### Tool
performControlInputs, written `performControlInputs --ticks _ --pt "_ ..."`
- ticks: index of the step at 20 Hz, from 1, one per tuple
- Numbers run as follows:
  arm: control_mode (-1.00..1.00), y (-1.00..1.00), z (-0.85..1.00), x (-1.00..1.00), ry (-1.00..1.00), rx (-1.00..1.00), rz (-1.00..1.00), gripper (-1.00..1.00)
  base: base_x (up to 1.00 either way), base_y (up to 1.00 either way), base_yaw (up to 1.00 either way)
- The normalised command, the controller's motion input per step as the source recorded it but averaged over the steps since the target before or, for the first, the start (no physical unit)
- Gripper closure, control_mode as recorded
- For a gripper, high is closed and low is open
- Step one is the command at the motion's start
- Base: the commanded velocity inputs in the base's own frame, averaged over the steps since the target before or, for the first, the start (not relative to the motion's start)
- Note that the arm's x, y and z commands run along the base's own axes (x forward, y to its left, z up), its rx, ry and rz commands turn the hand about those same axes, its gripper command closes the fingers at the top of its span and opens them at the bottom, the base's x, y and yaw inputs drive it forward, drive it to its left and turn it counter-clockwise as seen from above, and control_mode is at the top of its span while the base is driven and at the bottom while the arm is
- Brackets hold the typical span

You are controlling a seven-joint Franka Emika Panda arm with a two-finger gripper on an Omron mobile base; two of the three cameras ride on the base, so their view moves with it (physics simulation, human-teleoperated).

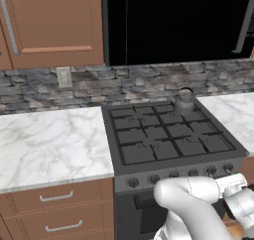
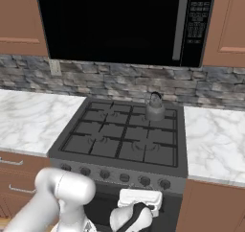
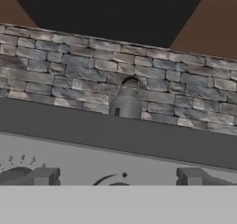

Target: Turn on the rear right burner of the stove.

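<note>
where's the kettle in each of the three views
Left base view: the kettle sits on the stove's rear right burner, right of centre.
Right base view: kettle just right of centre.
Hand view: kettle at centre, above the stove's front edge.
Shared landmark: stone backsplash behind it.

kitchen: stove [image 1: 168, 135], cabinets [image 1: 54, 21], probably microwave [image 2: 119, 25].

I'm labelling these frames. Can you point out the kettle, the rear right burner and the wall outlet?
kettle [image 1: 184, 104]: left base view, on its grey body.
rear right burner [image 2: 168, 123]: right base view, on bare grate beside the kettle.
wall outlet [image 1: 64, 77]: left base view, plate centre.
</note>
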Motion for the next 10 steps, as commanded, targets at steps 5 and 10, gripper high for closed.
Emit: performControlInputs --ticks 5,10 --pt "-1.0 0.0 -0.39 0.37 0.0 0.02 0.0 -1.0 0.0 0.0 0.0" --pt "-1.0 0.0 -0.28 0.33 -0.02 0.02 0.0 -1.0 0.0 0.0 0.0"
